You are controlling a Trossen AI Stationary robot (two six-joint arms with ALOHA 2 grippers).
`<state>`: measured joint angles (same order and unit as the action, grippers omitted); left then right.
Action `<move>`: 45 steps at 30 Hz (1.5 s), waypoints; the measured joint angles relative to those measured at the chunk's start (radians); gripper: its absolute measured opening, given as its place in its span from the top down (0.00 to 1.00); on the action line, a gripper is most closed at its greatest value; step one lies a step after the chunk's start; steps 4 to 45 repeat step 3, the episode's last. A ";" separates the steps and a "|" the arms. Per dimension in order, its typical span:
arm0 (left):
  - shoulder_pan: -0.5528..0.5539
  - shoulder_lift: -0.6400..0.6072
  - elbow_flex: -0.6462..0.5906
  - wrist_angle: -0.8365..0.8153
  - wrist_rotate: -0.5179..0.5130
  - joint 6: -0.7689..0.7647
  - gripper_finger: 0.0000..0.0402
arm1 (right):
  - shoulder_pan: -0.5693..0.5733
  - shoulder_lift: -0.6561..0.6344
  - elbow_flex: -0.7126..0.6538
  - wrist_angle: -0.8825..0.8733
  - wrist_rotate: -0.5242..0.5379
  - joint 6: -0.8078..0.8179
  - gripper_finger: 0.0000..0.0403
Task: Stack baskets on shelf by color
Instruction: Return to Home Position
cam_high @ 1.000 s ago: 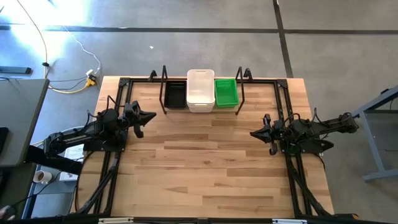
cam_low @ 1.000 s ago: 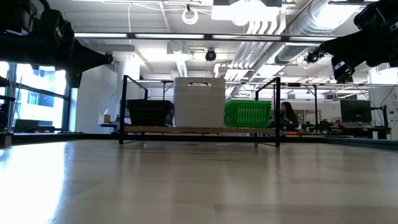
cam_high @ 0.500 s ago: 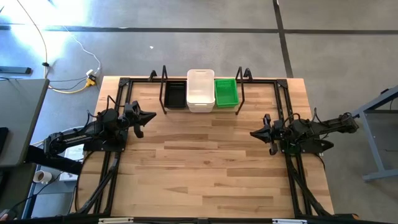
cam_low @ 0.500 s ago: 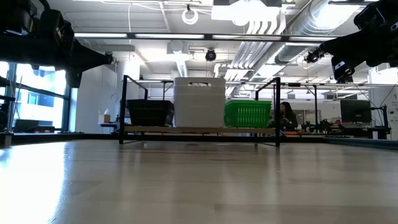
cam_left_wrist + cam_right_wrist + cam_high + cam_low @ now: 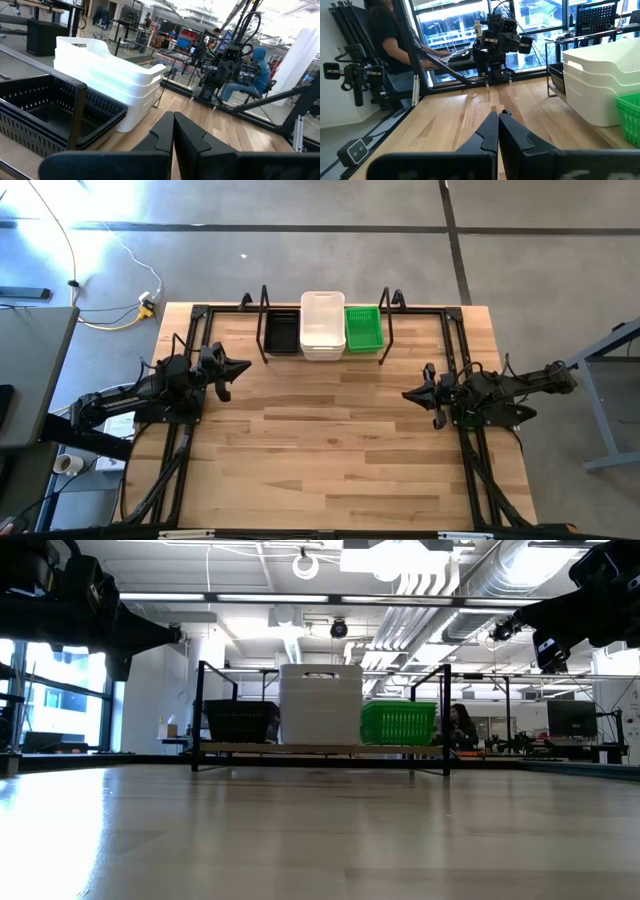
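At far edge, shelf (image 5: 320,750) w/ black, white, green baskets (image 5: 322,325); left end effector (image 5: 243,366) farther than right end effector (image 5: 407,393), both closed, empty.

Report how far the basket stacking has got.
Done: black stack, white stack and green stack sit side by side on the shelf. In hand: nothing; left gripper and right gripper are shut, empty, at the sides of the table. Left: no basket shows off the shelf.

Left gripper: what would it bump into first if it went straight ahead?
Probably nothing close: the left gripper points across the table, missing the baskets. Farther on it would likely meet the right gripper.
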<state>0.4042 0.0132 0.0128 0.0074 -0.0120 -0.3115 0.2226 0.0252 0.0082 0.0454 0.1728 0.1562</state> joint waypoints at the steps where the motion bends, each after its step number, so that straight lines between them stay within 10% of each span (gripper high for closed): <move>1: 0.000 0.000 0.000 0.000 0.000 0.000 1.00 | 0.000 0.000 0.000 0.000 0.000 0.000 1.00; 45: 0.000 0.000 0.000 0.000 0.000 0.000 1.00 | 0.000 0.000 0.000 0.000 0.000 0.000 1.00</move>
